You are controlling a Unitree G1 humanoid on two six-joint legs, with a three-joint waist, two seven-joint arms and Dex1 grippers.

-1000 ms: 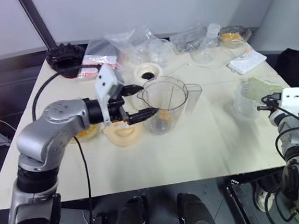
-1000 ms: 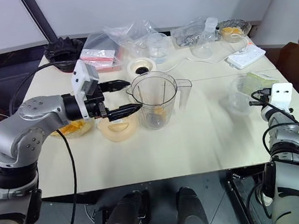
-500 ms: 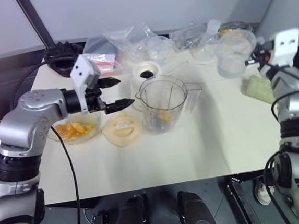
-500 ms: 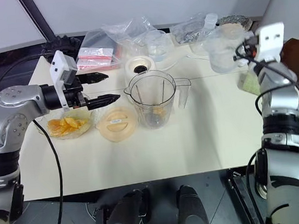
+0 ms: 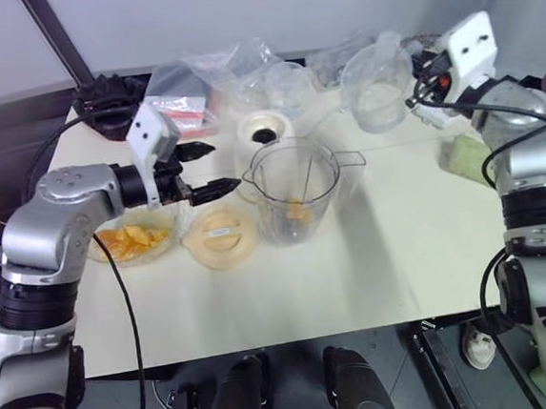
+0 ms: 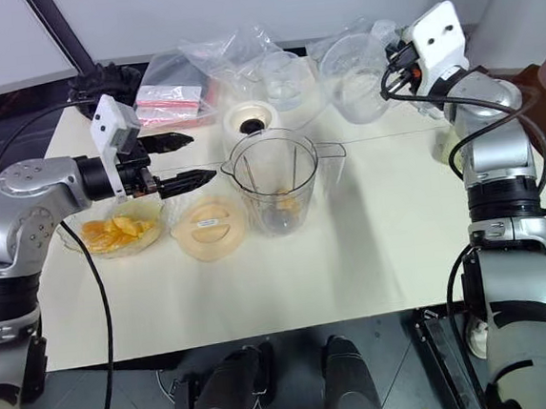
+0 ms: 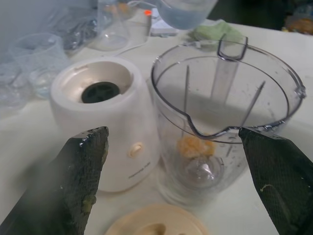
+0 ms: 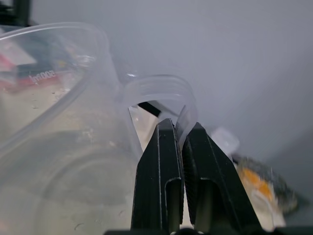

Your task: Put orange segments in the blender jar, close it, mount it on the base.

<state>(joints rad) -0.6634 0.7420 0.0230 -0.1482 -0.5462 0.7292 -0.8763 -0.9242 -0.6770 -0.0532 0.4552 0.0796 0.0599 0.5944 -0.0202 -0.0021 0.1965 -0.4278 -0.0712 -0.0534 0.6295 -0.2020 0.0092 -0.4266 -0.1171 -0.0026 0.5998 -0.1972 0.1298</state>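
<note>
With one segment lying in the blender jar [image 5: 297,188] just in front of the base [image 5: 265,131], hold your empty, wide-open left hand [image 5: 210,167] up, clear of the orange segments [image 5: 135,240] left of the jar, while your right hand [image 8: 178,134] grips a clear cup's handle [image 8: 157,93].

The blender jar [image 5: 297,191] is clear glossy plastic; the base [image 7: 105,127] smooth cream plastic; the lid [image 5: 220,238] matt cream; orange segments [image 5: 135,240] glisten; crinkled plastic bags [image 6: 232,60] behind; table [image 5: 356,274] matt pale

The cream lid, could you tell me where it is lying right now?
In the left eye view the cream lid lies flat on the table, left of the blender jar, right of the dish of orange segments, below the open left gripper.
</note>
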